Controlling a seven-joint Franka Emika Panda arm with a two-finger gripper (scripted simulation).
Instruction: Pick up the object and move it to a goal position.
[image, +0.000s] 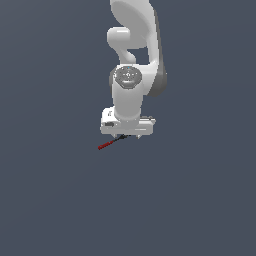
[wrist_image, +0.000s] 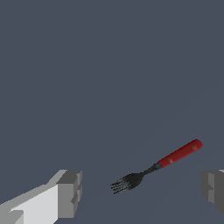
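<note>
The white arm (image: 131, 65) reaches down over the grey bench (image: 50, 200). Its claw (wrist_image: 140, 192) is open, fingers (wrist_image: 68, 192) well apart, gripping nothing. The fork (wrist_image: 157, 167), red handle and black tines, lies on the bench between the fingers, touching neither.

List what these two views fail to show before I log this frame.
- Fork in the exterior view: black tine end hidden under the gripper; too small to read as a fork.
- Gripper fingers in the wrist view: cut off by the frame edges, only the tips show.
- Height of the fork above the grey surface: neither view settles it.
- Goal position: no marker visible in either view.
</note>
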